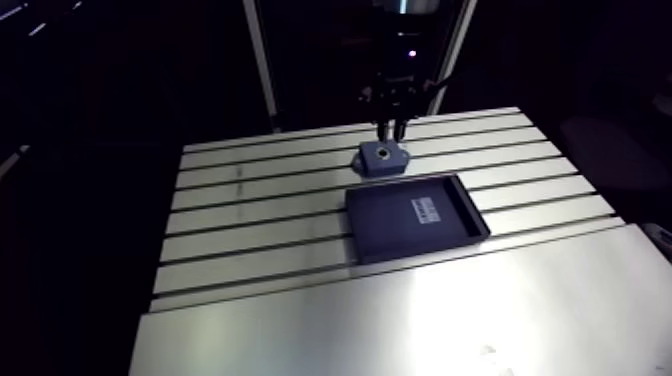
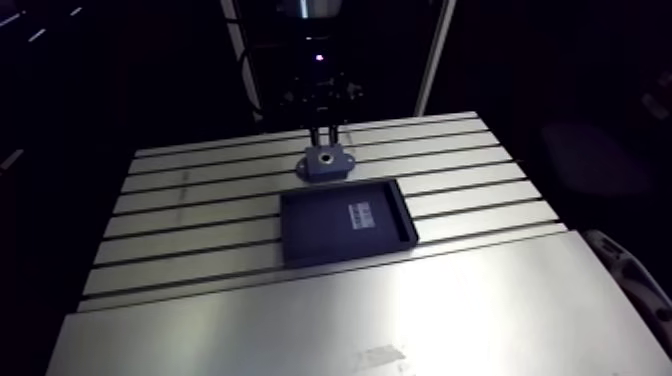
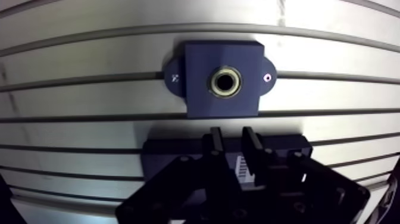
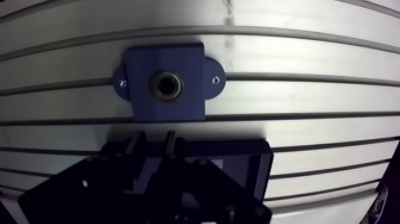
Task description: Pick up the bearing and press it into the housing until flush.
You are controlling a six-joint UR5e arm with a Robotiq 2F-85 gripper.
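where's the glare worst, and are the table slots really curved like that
Arm view: glare is strongest on the table's smooth near plate, while the gripper stays dim. Wrist view: the slots bow only from the wide-angle lens; the housing is evenly lit, the fingers silhouetted.

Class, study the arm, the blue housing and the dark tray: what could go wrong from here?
1. A ring sits in the bore of the housing. Whether it is flush cannot be told, so it may be proud or tilted.
2. The gripper is open and empty. Pressing off-centre could jam the ring.
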